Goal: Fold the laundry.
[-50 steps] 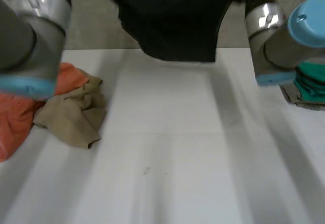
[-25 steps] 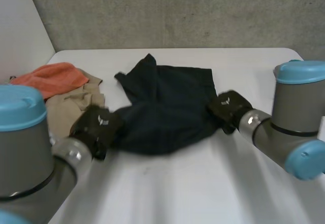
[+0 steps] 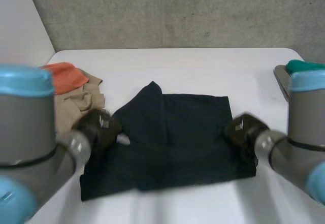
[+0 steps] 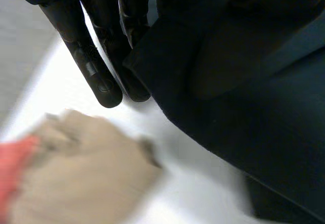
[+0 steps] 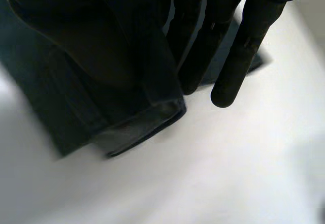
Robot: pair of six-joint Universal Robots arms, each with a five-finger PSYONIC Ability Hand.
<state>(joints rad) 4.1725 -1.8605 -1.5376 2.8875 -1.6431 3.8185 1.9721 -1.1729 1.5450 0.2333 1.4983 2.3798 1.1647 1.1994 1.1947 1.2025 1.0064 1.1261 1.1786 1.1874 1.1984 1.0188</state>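
Garment (image 3: 172, 142) partly lifted, long axis crosswise; left hand (image 3: 99, 128), right hand (image 3: 242, 130) pinch ends.

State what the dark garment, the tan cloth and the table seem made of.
The dark garment looks like soft matte woven fabric: it creases and has a stitched hem. The tan cloth is thin matte fabric, crumpled in folds. The table is hard, smooth, white, perhaps laminate.

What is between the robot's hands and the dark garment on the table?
Nothing visible. The left hand and right hand each pinch a side edge of the dark garment. The tan cloth lies beside the left hand, not between.
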